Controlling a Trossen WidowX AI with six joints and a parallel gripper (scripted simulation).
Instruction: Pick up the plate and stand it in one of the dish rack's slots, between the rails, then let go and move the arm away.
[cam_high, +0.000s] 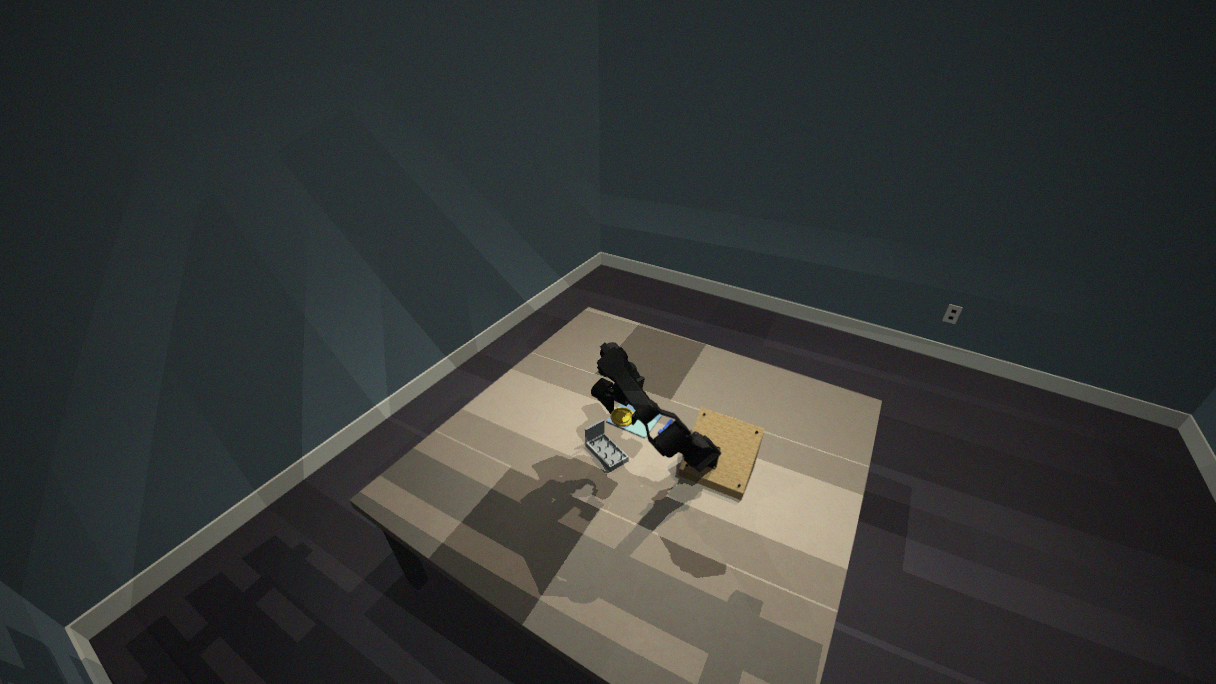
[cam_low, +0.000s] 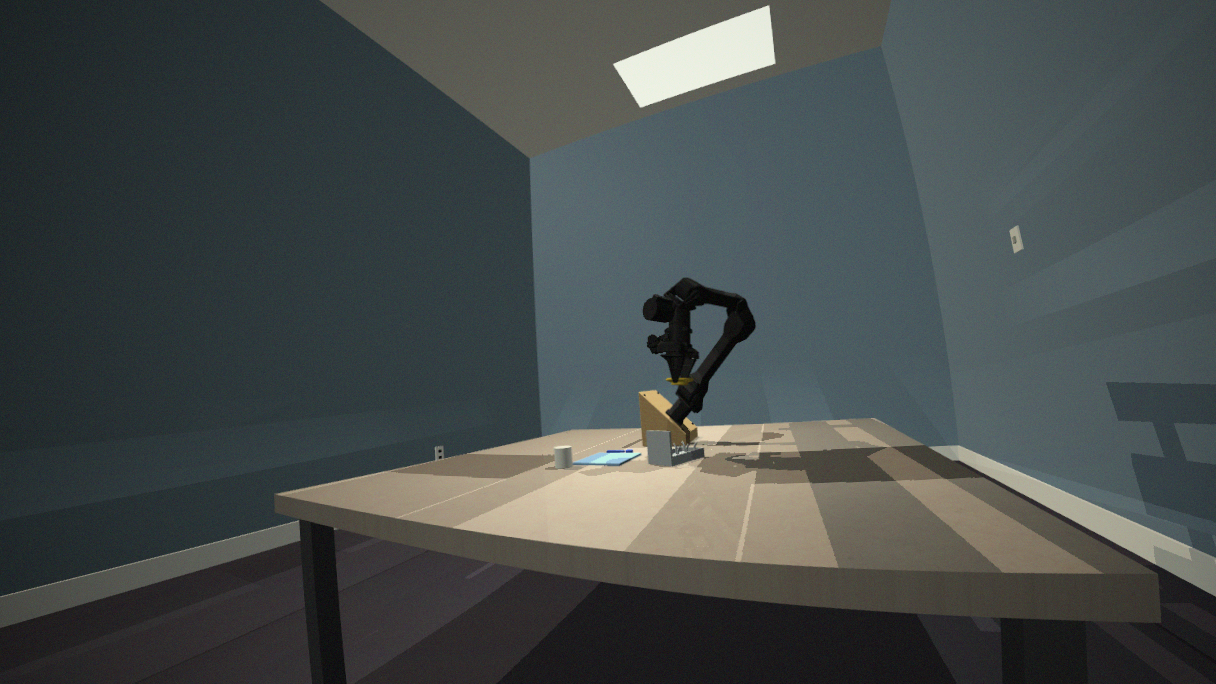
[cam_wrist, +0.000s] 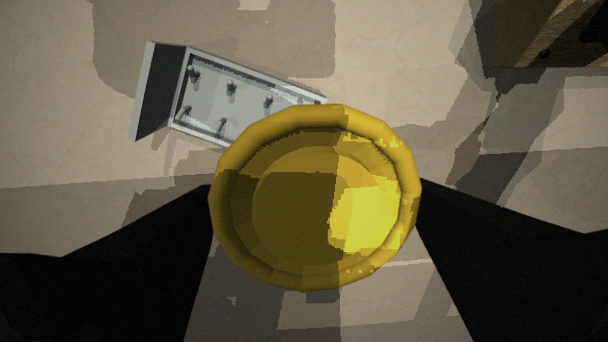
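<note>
End effector (cam_wrist: 312, 200) grips the yellow plate (cam_wrist: 313, 196) by its opposite rims, fingers held wide apart, and you see the plate at centre of the wrist view, raised above the table (cam_wrist: 60, 140), its upper edge overlapping the grey dish rack (cam_wrist: 210, 100) at upper left.

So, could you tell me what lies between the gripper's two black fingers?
The round yellow plate, gripped at opposite rim edges by the gripper, clearest in the wrist view.
</note>
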